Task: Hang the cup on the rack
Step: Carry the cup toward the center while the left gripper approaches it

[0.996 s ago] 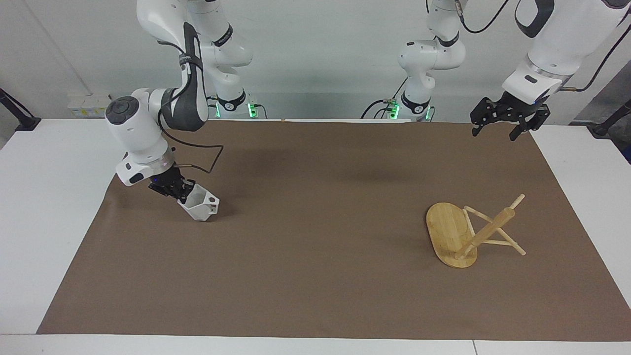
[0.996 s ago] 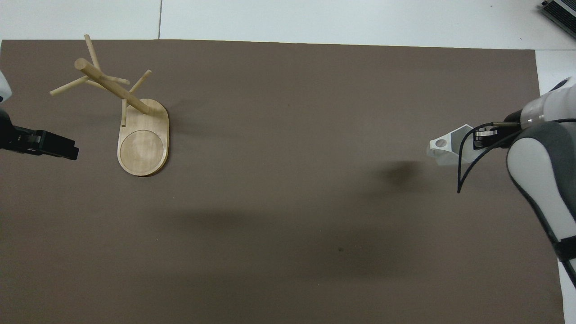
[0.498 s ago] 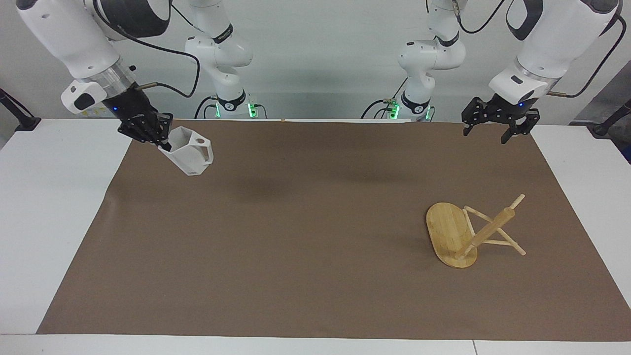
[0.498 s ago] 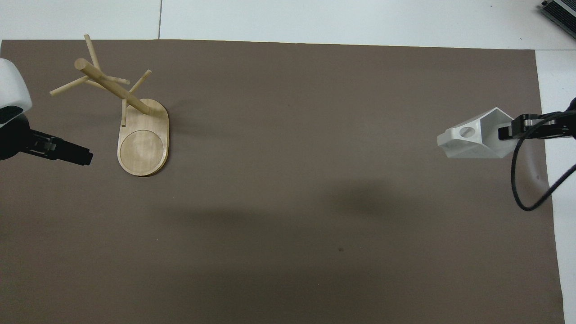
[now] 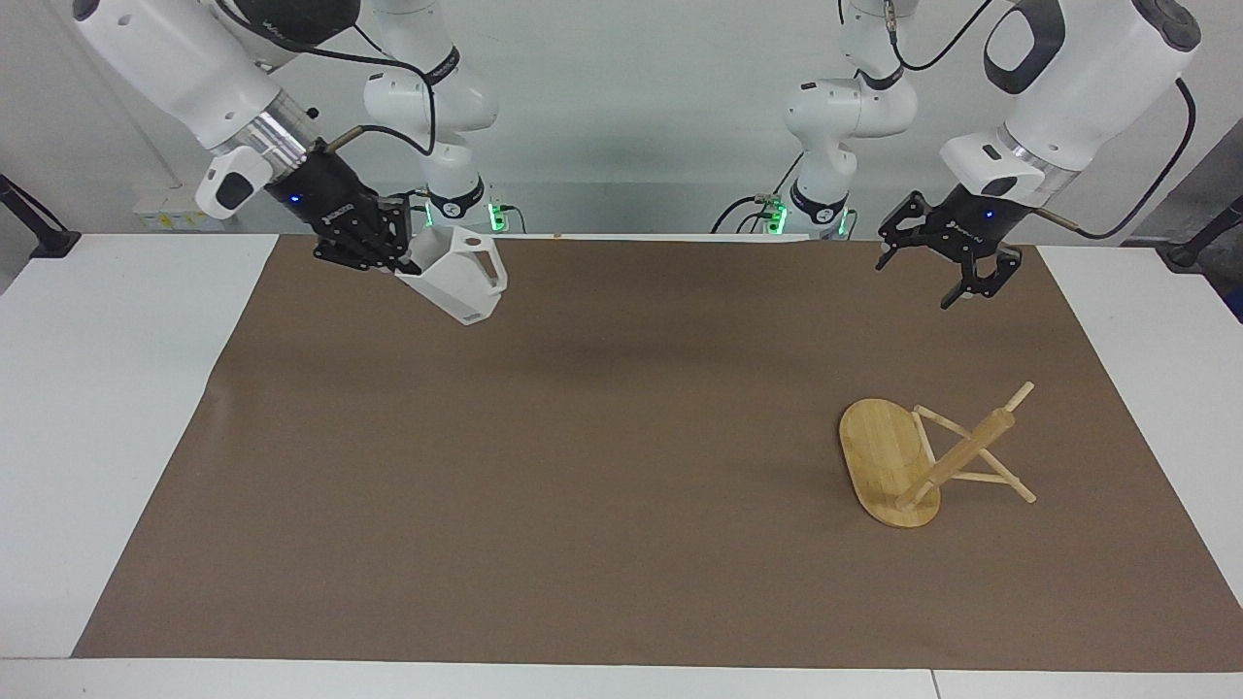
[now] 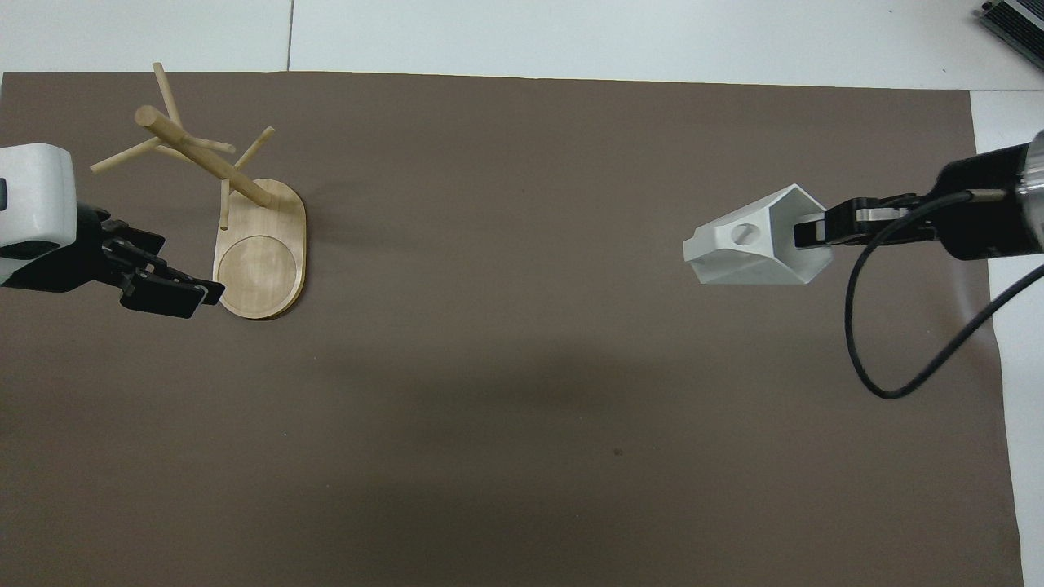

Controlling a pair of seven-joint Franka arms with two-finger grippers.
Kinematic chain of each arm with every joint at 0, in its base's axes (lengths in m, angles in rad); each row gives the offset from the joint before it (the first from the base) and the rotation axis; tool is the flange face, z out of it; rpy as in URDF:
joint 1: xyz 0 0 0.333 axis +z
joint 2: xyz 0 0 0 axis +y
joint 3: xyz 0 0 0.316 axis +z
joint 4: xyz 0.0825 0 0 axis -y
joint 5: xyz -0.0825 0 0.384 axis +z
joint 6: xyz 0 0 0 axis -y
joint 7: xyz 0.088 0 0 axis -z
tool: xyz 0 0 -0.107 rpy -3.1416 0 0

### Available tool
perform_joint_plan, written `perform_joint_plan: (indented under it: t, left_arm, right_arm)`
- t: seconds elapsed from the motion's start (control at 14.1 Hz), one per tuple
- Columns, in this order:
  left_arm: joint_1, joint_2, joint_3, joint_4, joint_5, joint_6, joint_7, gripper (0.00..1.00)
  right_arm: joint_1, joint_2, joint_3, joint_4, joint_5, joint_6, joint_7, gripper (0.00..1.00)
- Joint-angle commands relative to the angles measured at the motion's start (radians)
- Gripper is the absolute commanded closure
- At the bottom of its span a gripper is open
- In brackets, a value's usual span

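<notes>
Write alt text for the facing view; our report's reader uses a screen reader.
The right gripper holds a white cup in the air above a brown mat. The open left gripper hovers near a bamboo rack standing on the mat.

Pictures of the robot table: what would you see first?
First, the small white faceted cup with a holed handle, held up in the air by the right gripper over the brown mat, at the right arm's end. Next, the light bamboo rack with thin pegs stands at the left arm's end, and the left gripper hangs open above the mat near it.
</notes>
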State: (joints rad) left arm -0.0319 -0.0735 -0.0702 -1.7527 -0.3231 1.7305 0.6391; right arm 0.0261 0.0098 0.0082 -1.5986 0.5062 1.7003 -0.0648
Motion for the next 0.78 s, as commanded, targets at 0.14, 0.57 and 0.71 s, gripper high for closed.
perform_joint_plan:
  t: [0.14,0.57,0.71]
  left_arm:
    - [-0.019,-0.098,0.000,-0.169,-0.125,0.081,0.339,0.00]
    - [-0.055,-0.098,0.000,-0.217,-0.231,0.105,0.612,0.00]
    - [-0.080,-0.088,-0.002,-0.217,-0.267,0.126,0.623,0.00]
  right_arm:
    - [0.124,0.010,0.001,-0.063,0.150,0.175,0.109,1.00]
    - [0.282,0.123,0.003,-0.052,0.267,0.320,0.157,1.00]
    - [0.325,0.140,0.004,-0.052,0.322,0.396,0.161,1.00]
